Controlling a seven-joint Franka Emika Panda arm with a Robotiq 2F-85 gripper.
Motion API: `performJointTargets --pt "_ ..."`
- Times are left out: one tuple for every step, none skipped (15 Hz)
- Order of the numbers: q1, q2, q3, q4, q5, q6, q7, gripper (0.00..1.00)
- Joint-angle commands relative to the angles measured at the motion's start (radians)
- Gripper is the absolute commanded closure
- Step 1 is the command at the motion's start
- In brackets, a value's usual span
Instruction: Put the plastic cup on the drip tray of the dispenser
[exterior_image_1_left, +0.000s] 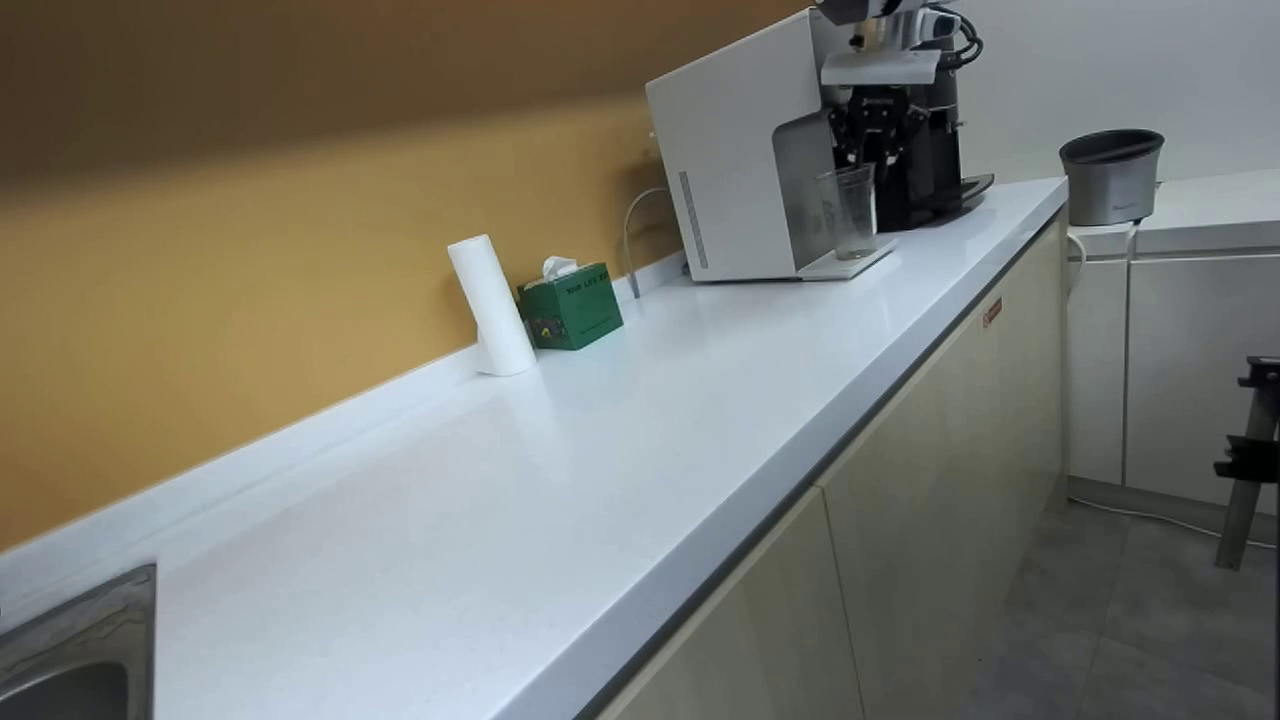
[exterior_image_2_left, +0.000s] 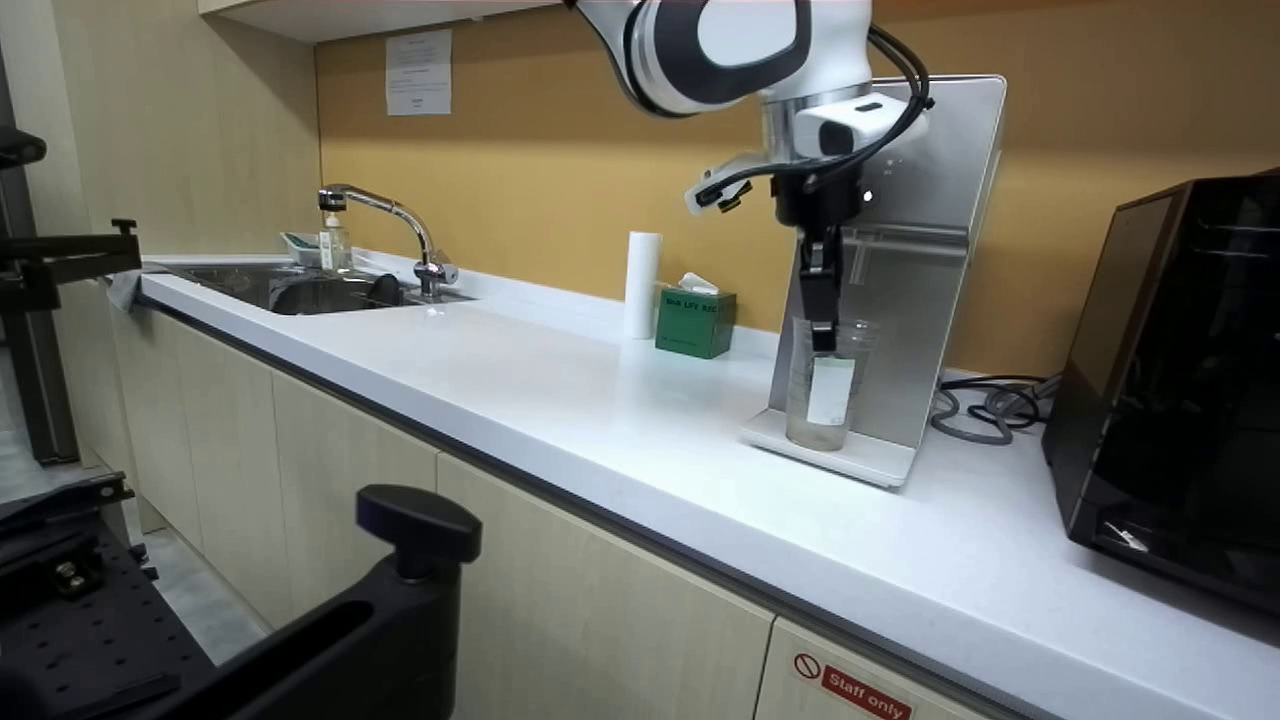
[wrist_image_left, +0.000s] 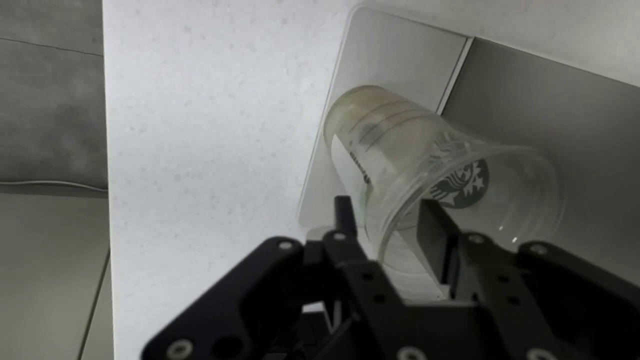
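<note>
Plastic cup (exterior_image_2_left: 828, 400) upright on the drip tray (exterior_image_2_left: 880, 463), that's how I have it in both exterior views: base down on the pale ledge, close to the outer rim, with its dark green logo showing in the wrist view. Over to my gripper (wrist_image_left: 387, 215), and it's released: fingers parted, the cup's wall running through the gap, one finger inside the rim, the other outside. Is either one touching plastic? I can't tell from here.

Right behind the cup rises the grey front of the dispenser (exterior_image_1_left: 735, 160), and its tray points at the front edge of the worktop (exterior_image_2_left: 560, 390), stopping short of it. Next along, nearer the worktop's end corner, I've got the black machine (exterior_image_2_left: 1170, 370). Swing the other way, and close to the back edge there's a green tissue box (exterior_image_2_left: 696, 325), then a white paper roll (exterior_image_2_left: 642, 290) standing on end just beside it. Run on along that back edge and I reach the sink (exterior_image_1_left: 110, 610) at the opposite end, its tap (exterior_image_2_left: 434, 273) on the wall side. Beyond the corner past the black machine, on a separate counter (exterior_image_1_left: 1220, 205), sits a dark grey container (exterior_image_1_left: 1112, 185).
</note>
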Motion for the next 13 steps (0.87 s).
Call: performJointTargets --pt "0.007 0.000 -0.009 0.026 -0.008 -0.013 0.044 0.31" --pt "0.008 -0.002 -0.011 0.023 -0.014 -0.013 0.043 0.24" --pt "0.010 -0.006 -0.015 0.017 -0.021 -0.009 0.044 0.17" --pt "0.013 -0.009 -0.017 0.013 -0.027 -0.003 0.045 0.11" --pt "0.016 -0.014 -0.021 0.006 -0.037 0.010 0.046 0.03" --pt "0.019 -0.023 -0.025 -0.002 -0.051 0.020 0.045 0.01" --pt "0.021 -0.029 -0.028 -0.008 -0.064 0.026 0.043 0.00" --pt "0.023 -0.038 -0.030 -0.016 -0.077 0.030 0.040 0.00" --pt "0.025 -0.045 -0.032 -0.022 -0.087 0.033 0.035 0.00" --pt "0.028 -0.050 -0.036 -0.027 -0.102 0.039 0.034 0.00" --pt "0.030 -0.057 -0.038 -0.036 -0.116 0.052 0.027 0.00" --pt "0.031 -0.064 -0.039 -0.045 -0.128 0.063 0.017 0.00" --pt "0.031 -0.073 -0.038 -0.056 -0.135 0.075 0.003 0.00"
